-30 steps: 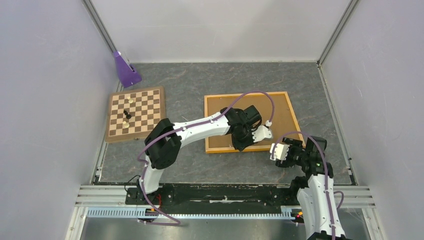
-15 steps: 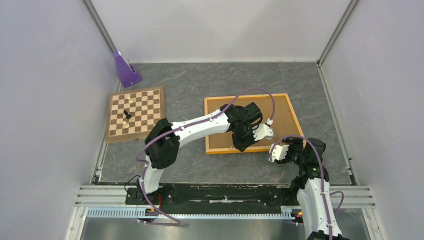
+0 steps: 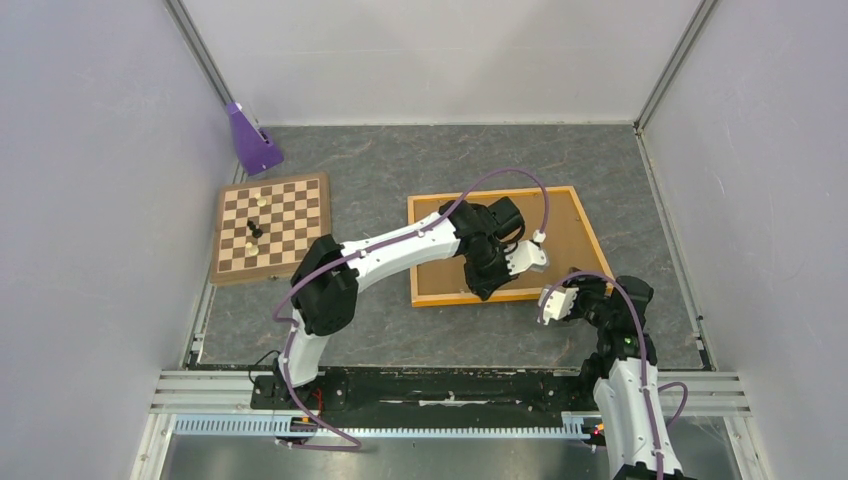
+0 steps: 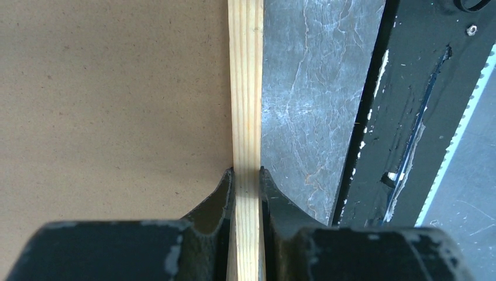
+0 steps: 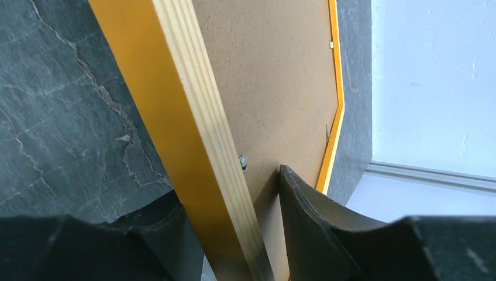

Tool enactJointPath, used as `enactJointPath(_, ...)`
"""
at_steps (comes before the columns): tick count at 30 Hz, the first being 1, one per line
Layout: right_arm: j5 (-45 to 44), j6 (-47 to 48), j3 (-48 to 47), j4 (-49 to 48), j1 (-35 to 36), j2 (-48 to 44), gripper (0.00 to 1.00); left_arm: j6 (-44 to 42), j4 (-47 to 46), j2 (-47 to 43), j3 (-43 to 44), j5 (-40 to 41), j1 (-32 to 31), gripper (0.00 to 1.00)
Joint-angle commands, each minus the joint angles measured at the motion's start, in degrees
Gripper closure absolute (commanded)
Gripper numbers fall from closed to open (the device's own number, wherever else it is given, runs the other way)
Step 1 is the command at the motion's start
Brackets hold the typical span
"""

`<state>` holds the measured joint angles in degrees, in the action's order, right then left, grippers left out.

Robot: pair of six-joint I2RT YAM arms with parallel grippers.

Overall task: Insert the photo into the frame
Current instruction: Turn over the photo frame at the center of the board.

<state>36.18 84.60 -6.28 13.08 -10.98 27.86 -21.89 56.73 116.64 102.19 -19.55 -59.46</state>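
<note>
The frame (image 3: 560, 215) is back-up with its near edge lifted off the table, its brown fibreboard back (image 4: 117, 105) facing me. My left gripper (image 4: 246, 172) is shut on the light wooden near rail (image 4: 245, 88), one finger on each side; the top view has it (image 3: 487, 290) at the frame's near edge. My right gripper (image 5: 231, 184) straddles the same rail (image 5: 169, 88) near the near right corner (image 3: 553, 300). A gap remains between its inner finger (image 5: 304, 211) and the wood. A small metal clip (image 5: 243, 161) sits on the back beside the rail. The photo is out of view.
A brown-and-white chessboard (image 3: 272, 226) with a few pieces lies to the left. A purple object (image 3: 250, 140) stands in the far left corner. White walls enclose the table. The black mounting rail (image 4: 403, 117) runs along the near edge.
My right gripper has moved forward onto the frame's near rail, and its jaws have narrowed around it. The left gripper keeps its hold on the rail.
</note>
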Motion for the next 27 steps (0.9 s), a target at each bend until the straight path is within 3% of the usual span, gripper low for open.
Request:
enactJointPath(1, 2.5, -3.1, -5.4, 5.8, 0.3, 0.9, 0.83, 1.5, 0.6, -2.0, 3.3, -1.9, 0.0, 0.92)
enactJointPath(5, 3.2, -2.9, -9.2, 10.0, 0.3, 1.8, 1.00, 1.0, 0.4, -4.3, 4.7, 2.0, 0.7, 0.50)
enactJointPath(8, 3.9, -3.7, -12.4, 12.1, 0.3, 2.7, 1.00, 0.3, 0.2, -6.4, 6.9, 5.7, 1.1, 0.38)
enactJointPath(12, 6.1, -5.4, -18.4, 16.0, 0.3, 4.6, 1.00, -1.2, 0.3, -9.3, 10.1, 12.0, 2.0, 0.28)
enactJointPath(20, 9.2, -10.0, -35.1, 29.0, 0.3, 14.4, 1.00, -4.1, 1.5, -14.1, 18.5, 21.2, 4.8, 0.20)
enactJointPath(27, 9.5, -21.9, -48.2, 31.5, 0.3, 21.5, 1.00, -3.7, 1.1, -18.2, 24.8, 24.7, 8.8, 0.16)
